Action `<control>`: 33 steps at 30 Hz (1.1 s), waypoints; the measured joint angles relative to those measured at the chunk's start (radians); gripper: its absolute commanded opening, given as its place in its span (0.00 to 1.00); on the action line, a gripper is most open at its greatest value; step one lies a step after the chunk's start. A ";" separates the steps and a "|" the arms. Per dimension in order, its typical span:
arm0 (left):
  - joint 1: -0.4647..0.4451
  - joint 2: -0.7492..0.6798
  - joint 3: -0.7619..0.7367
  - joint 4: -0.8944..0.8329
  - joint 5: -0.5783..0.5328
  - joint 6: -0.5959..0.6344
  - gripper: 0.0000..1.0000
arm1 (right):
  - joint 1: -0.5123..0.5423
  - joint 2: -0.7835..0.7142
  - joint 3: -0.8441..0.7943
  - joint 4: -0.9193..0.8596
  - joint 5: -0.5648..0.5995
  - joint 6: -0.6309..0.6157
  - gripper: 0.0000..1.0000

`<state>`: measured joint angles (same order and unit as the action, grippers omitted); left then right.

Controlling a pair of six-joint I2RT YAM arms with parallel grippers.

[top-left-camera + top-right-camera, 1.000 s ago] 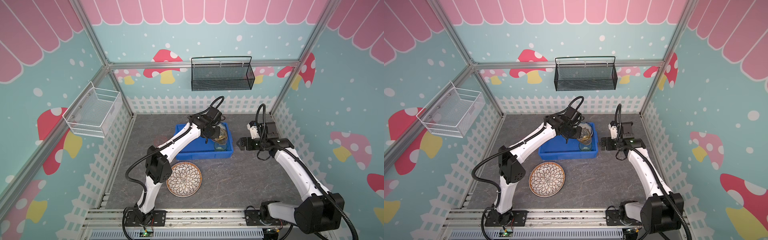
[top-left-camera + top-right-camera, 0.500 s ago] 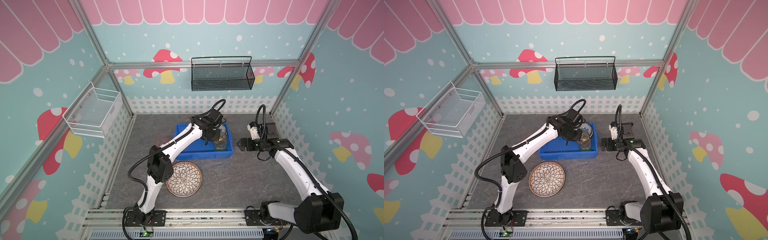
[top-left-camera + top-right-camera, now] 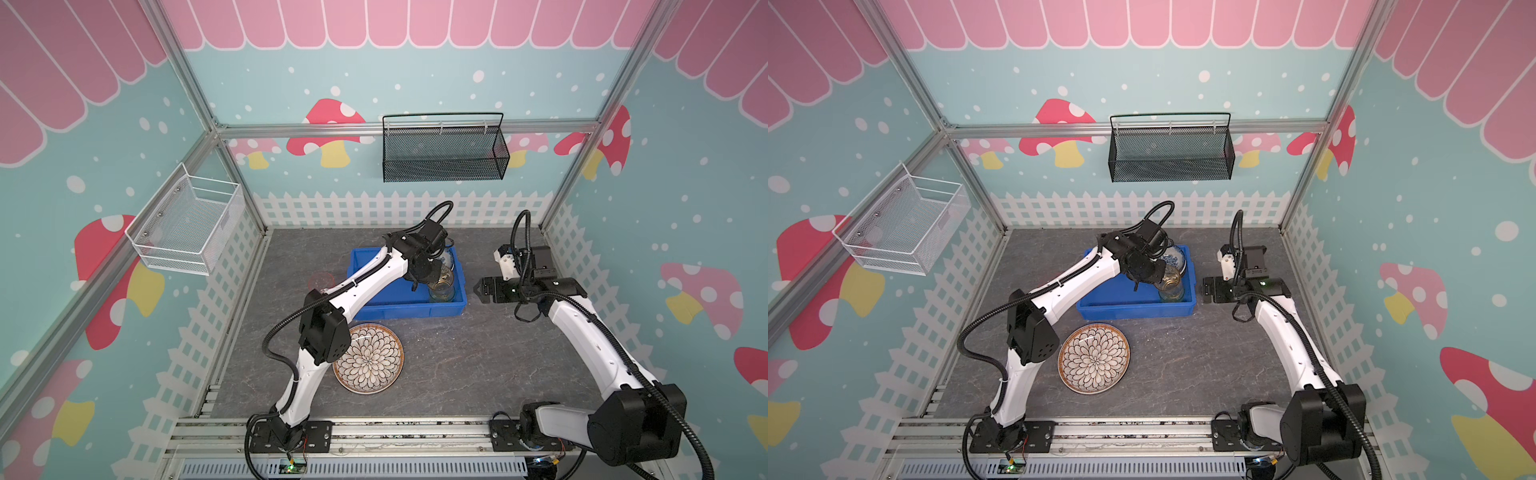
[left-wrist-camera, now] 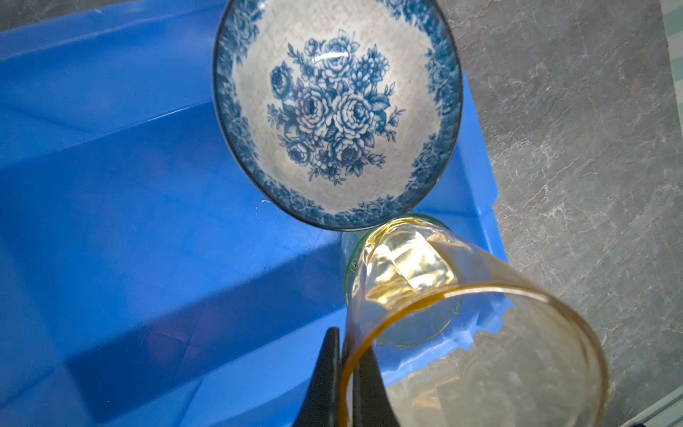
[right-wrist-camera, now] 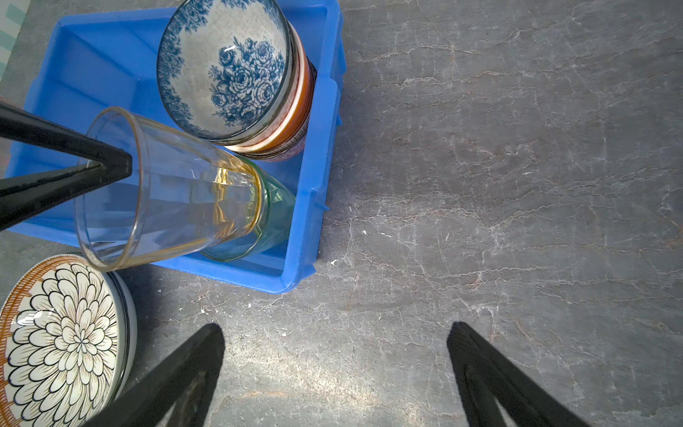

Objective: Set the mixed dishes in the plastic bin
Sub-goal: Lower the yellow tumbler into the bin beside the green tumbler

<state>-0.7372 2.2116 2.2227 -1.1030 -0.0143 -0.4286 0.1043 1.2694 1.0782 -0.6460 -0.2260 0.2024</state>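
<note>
Left gripper (image 4: 347, 355) pinches the rim of the tall translucent amber cup (image 5: 166, 192), which is tilted with its base nosing into the translucent green cup (image 5: 275, 214) in a corner of the shallow blue plastic bin (image 5: 321, 111). The smart move is to level it upright before release, clear of the stacked patterned ceramic bowls (image 5: 225, 70) just beside. Right gripper (image 5: 336, 332) hangs spread wide over the bare table.

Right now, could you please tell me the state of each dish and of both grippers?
Amber cup: held by its rim, base in the green cup.
Green cup: upright in the bin.
Bowl: stacked on others in bin.
Plate: on the table, outside bin.
Pink cup: on the table.
Left gripper: shut on amber cup.
Right gripper: open, empty.
</note>
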 measured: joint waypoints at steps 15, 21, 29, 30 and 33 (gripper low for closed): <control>-0.005 0.051 0.023 -0.003 0.000 0.014 0.08 | -0.007 0.000 -0.016 0.003 -0.003 0.000 0.98; -0.006 0.057 0.025 -0.002 0.001 0.014 0.16 | -0.011 0.000 -0.016 0.003 -0.005 -0.002 0.98; -0.006 0.057 0.058 0.000 0.013 0.013 0.28 | -0.013 0.000 -0.016 0.003 -0.011 -0.008 0.98; -0.006 0.057 0.060 0.001 0.015 0.013 0.29 | -0.013 0.000 -0.016 0.003 -0.011 -0.008 0.98; -0.007 0.057 0.060 0.001 0.021 0.011 0.32 | -0.013 0.000 -0.016 0.002 -0.011 -0.008 0.98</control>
<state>-0.7444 2.2684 2.2826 -1.1023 0.0071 -0.4179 0.0914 1.2694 1.0622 -0.6437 -0.2375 0.1940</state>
